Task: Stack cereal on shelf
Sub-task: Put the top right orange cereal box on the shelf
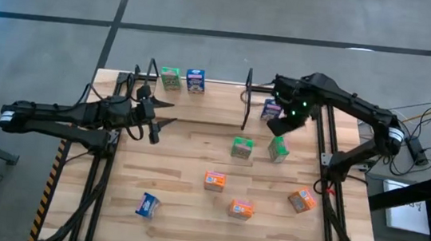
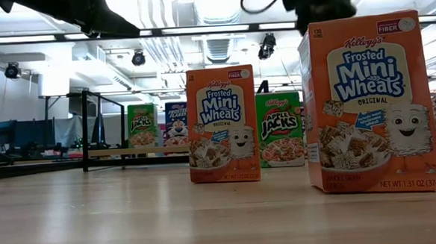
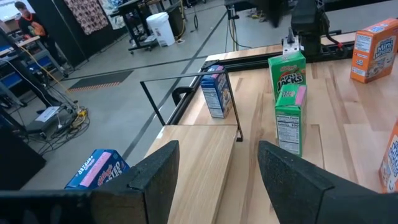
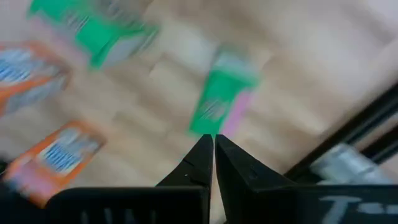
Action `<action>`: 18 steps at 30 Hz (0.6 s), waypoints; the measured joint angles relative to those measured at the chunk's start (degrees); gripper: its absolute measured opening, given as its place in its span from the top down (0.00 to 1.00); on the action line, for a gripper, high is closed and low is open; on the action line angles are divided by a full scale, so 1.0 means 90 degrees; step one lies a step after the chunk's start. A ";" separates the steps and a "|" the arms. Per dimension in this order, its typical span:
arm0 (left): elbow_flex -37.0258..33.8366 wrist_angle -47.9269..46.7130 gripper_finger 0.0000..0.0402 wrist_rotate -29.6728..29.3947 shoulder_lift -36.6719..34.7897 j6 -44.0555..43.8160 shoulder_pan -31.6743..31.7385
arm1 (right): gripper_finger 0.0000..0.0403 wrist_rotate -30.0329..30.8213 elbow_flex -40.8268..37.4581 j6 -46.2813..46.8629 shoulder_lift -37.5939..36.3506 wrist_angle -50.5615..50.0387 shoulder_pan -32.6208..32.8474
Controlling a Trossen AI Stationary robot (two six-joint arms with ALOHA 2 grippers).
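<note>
Nearest the low camera, an orange box [image 2: 370, 103] stands on the desk [image 1: 186, 173] with other loose cereal. Only a green box [image 1: 170, 78] and a blue box [image 1: 196, 80] are on the shelf [image 1: 219, 89]. Left end effector [image 1: 158, 121] gapes empty beside it; right end effector [image 1: 277, 125], pinched closed and empty, hovers above a green box [image 1: 277, 149], likely next.

One camera looked straight down on the table [image 1: 195, 158]; another sat level, close to an orange box [image 2: 369, 103] — both caught it.
</note>
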 joint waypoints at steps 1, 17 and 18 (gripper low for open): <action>0.0000 0.0001 0.50 0.0000 0.0000 0.0000 0.0000 | 0.98 -0.0153 -0.0009 0.0197 -0.0042 -0.0020 0.0136; -0.0002 0.0000 0.50 0.0000 0.0000 -0.0002 0.0000 | 0.98 -0.0511 -0.1117 0.3178 -0.0615 0.0215 0.3354; -0.0002 0.0002 0.50 0.0000 0.0000 -0.0002 0.0000 | 0.98 -0.0508 -0.1190 0.3453 -0.0651 0.0312 0.3563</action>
